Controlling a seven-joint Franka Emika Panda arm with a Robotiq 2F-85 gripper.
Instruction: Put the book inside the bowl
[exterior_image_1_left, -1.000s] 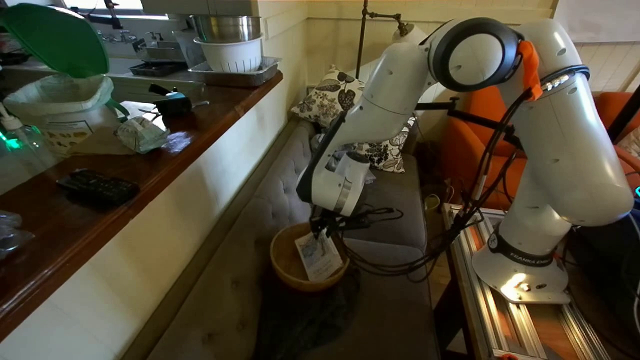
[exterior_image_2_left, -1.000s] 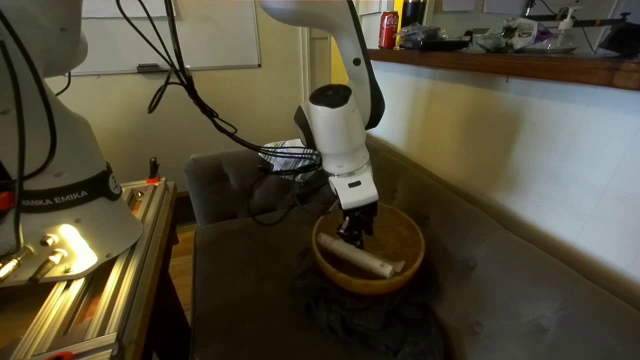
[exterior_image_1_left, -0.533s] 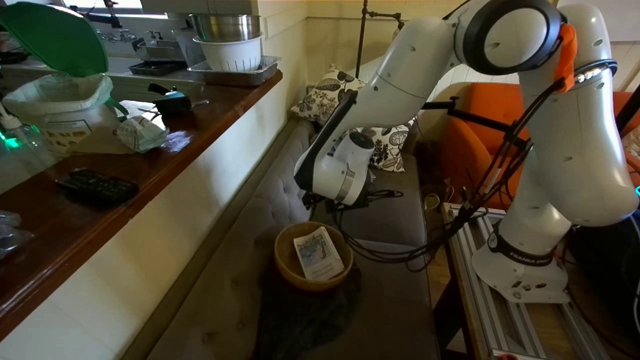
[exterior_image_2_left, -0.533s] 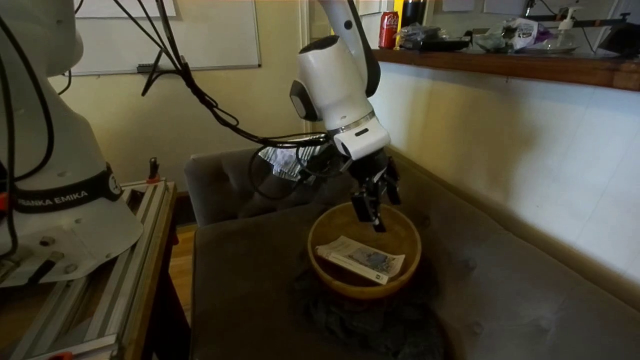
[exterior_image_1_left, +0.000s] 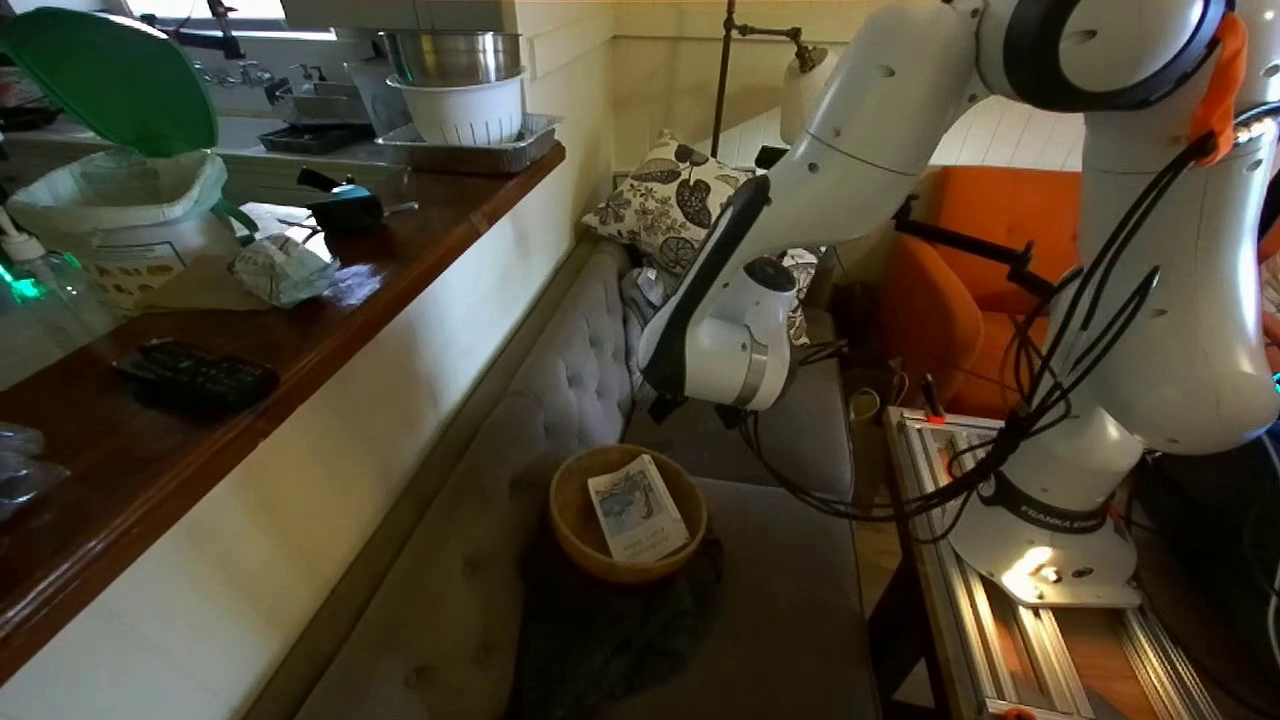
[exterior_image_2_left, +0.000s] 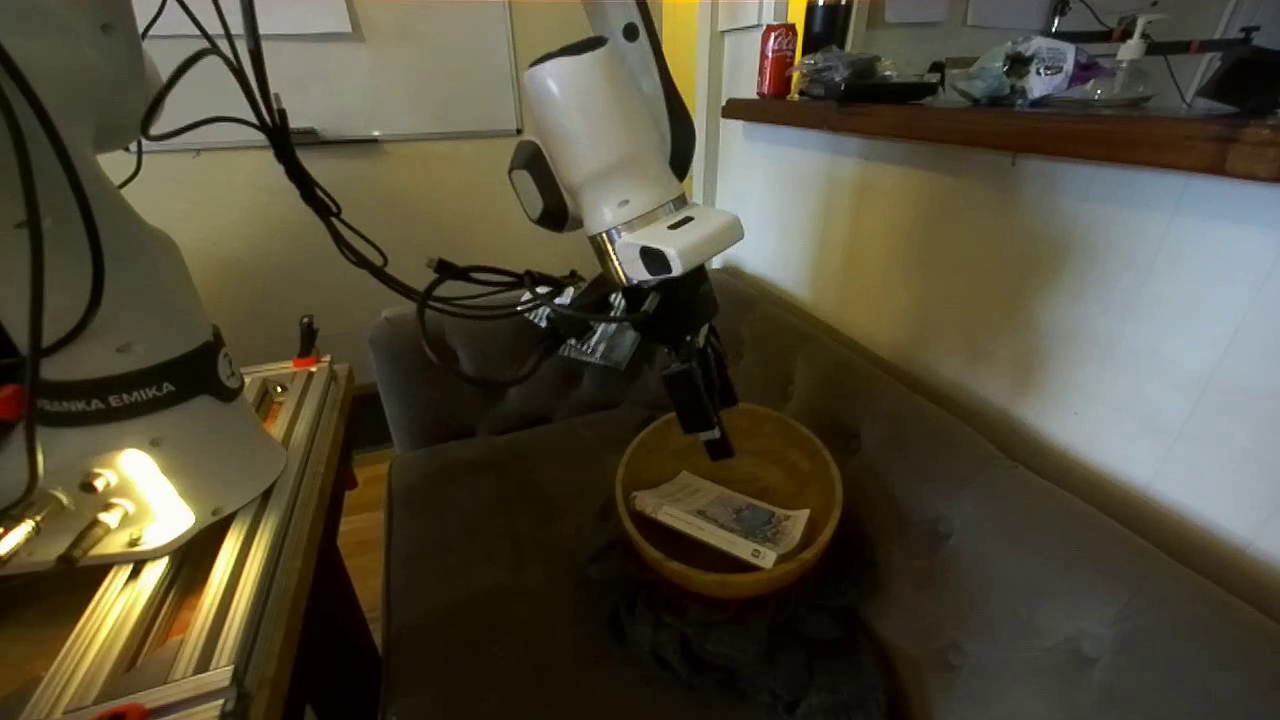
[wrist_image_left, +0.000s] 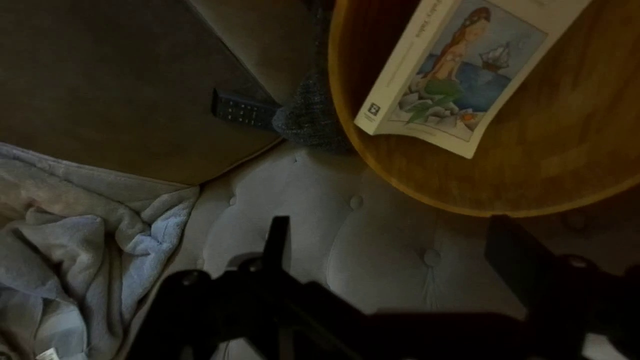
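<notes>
Mermaid-cover paperback (wrist_image_left: 450, 75) inside the wooden bowl (exterior_image_2_left: 790, 465) on the sofa (exterior_image_2_left: 500, 550), beyond the edge of the robot table (exterior_image_2_left: 238, 565).
Gripper (wrist_image_left: 390, 235) empty, jaws spread; placing looks done, so withdraw upward without grazing the bowl.

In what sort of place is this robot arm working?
Probably a lounge area beside a kitchen, perhaps in a home: there is a tufted grey sofa, a patterned cushion, and a wooden counter with stacked kitchenware.
</notes>
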